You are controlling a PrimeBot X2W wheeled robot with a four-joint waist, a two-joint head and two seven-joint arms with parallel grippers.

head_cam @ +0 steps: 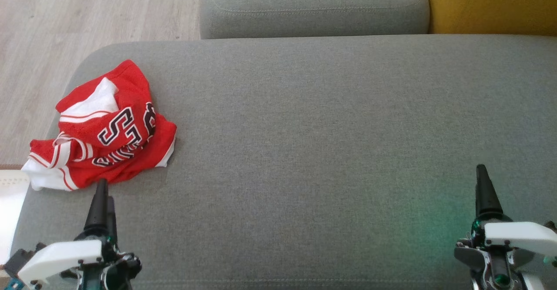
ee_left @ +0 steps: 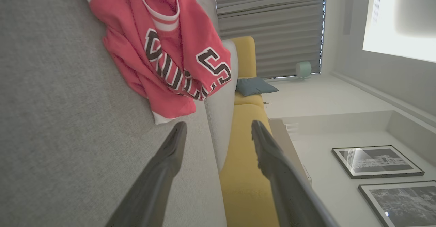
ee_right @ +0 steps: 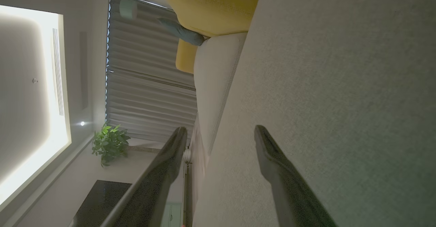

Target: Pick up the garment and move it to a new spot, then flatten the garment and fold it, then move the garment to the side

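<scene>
Grey fabric covers a wide seat [head_cam: 304, 151] that runs across the head view. A matching grey back cushion [head_cam: 313, 7] stands behind it, a yellow sofa [head_cam: 491, 3] sits at the far right, and pale wood floor [head_cam: 87, 16] shows beyond the left corner. A white object [head_cam: 11, 194], too cropped to identify, sits against the seat's left edge.

The garment [head_cam: 109, 129], a red jersey with white trim and dark lettering, lies crumpled on the seat's left end near the rounded corner. Its white-edged hem reaches the left rim.

The left gripper [head_cam: 103, 190] sits at the lower left. Its fingers are spread wide with nothing between them, and their tips are just beside the garment's near hem. I cannot tell whether they touch the cloth. In the left wrist view, the jersey lies just ahead of one finger. The other finger points past the seat toward the sofa, where a blue pillow [ee_left: 255, 85] rests. Slatted blinds [ee_left: 269, 26] and two framed pictures [ee_left: 376, 160] fill the room behind.

The right gripper [ee_right: 220, 129] hovers at the lower right, well apart from the garment. Its fingers are parted just as wide and hold nothing. A faint green glow [head_cam: 435, 207] tints the fabric beside it. Its wrist view shows a potted plant [ee_right: 109, 143] near the blinds.
</scene>
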